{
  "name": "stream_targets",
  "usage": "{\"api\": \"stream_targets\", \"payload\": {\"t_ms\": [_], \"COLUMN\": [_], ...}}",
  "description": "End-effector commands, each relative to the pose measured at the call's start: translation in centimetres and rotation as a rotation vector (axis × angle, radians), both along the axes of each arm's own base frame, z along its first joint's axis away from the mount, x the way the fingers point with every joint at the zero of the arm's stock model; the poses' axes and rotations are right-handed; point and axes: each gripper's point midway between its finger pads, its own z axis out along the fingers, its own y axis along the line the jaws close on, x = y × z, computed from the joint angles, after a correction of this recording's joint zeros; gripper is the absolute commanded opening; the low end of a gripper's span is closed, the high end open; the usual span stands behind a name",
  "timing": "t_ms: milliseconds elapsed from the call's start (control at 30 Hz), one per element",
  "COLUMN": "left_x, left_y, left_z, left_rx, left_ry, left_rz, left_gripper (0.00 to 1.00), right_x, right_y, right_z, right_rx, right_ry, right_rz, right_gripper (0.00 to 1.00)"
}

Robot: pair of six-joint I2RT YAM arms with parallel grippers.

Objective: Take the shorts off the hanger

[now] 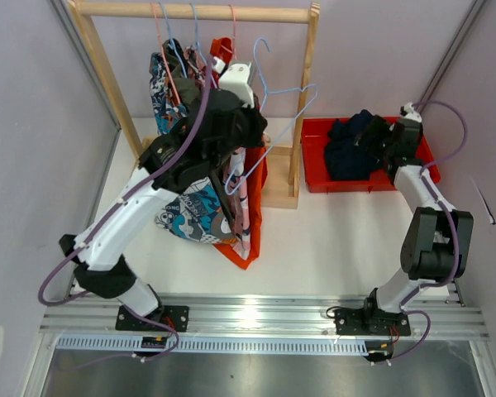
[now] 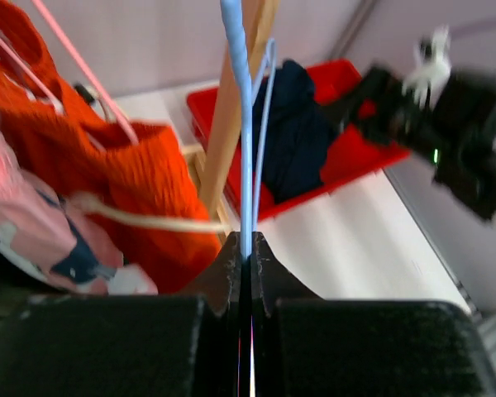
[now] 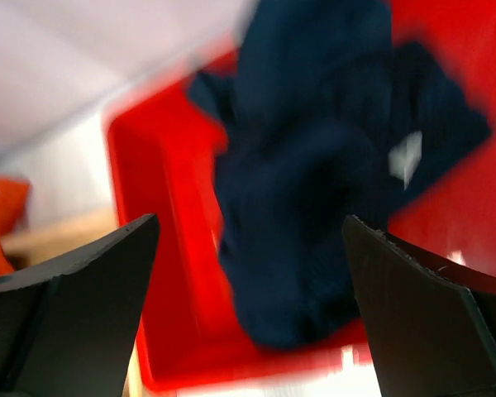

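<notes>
Several shorts hang on hangers from the wooden rack [image 1: 190, 11]: a cartoon-print pair [image 1: 192, 213], a bright orange pair [image 1: 255, 217] [image 2: 140, 190] and a pink patterned pair [image 2: 29, 227]. My left gripper [image 1: 258, 134] [image 2: 246, 246] is shut on the thin wire of an empty blue hanger [image 1: 291, 112] [image 2: 236, 99] beside them. Navy shorts [image 1: 350, 147] [image 3: 314, 207] [image 2: 293, 141] lie crumpled in the red bin [image 1: 314, 161] [image 3: 169, 265]. Above the navy shorts, my right gripper [image 1: 387, 136] [image 3: 250, 222] is open wide and holds nothing.
The rack's right wooden post [image 1: 304, 99] [image 2: 231, 107] stands between the hanging clothes and the red bin. Pink and blue hangers [image 2: 83, 70] carry the remaining clothes. Purple walls close in both sides. White tabletop [image 1: 339, 240] lies in front of the bin.
</notes>
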Motion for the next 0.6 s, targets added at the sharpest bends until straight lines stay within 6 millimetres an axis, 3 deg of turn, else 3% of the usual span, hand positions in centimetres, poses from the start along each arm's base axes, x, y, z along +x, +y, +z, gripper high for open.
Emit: {"api": "stream_targets", "payload": {"t_ms": [0, 33, 67, 100, 167, 200, 233, 333, 367, 400, 567], "left_x": [1.3, 2.1, 2.1, 2.5, 2.9, 2.9, 2.7, 2.0, 1.1, 1.0, -1.0], "left_y": [2.7, 2.3, 2.7, 3.1, 3.1, 3.6, 3.9, 4.4, 5.4, 5.3, 6.6], "left_z": [2.3, 1.3, 3.2, 2.9, 4.1, 4.6, 4.5, 3.1, 3.8, 1.9, 0.5], "left_rx": [0.07, 0.115, 0.085, 0.114, 0.113, 0.111, 0.122, 0.151, 0.129, 0.165, 0.188], "left_ry": [-0.066, -0.06, -0.087, -0.083, -0.106, -0.112, -0.107, -0.074, -0.08, -0.046, -0.004], "left_rz": [0.212, 0.228, 0.249, 0.278, 0.296, 0.316, 0.316, 0.309, 0.311, 0.304, 0.275], "left_gripper": [0.0, 0.0, 0.0, 0.0, 0.0, 0.0, 0.0, 0.0, 0.0, 0.0, 0.0], "right_x": [-2.3, -3.2, -3.7, -4.5, -5.8, -6.5, -7.2, -8.9, -9.2, -9.6, -10.6], "right_y": [1.4, 1.7, 1.9, 2.0, 2.3, 2.5, 2.6, 3.2, 3.4, 3.5, 4.0], "right_z": [2.1, 0.9, 0.9, 1.6, 0.8, 1.7, 1.0, 1.5, 1.7, 1.9, 2.6], "right_rx": [0.069, 0.079, 0.081, 0.084, 0.087, 0.09, 0.095, 0.107, 0.114, 0.117, 0.133], "right_ry": [-0.071, -0.049, -0.047, -0.065, -0.041, -0.065, -0.05, -0.064, -0.07, -0.075, -0.097], "right_rz": [0.031, 0.038, 0.043, 0.049, 0.056, 0.06, 0.063, 0.081, 0.089, 0.091, 0.095], "right_gripper": [0.99, 0.99, 0.99, 0.99, 0.99, 0.99, 0.99, 0.99, 0.99, 1.0, 0.99]}}
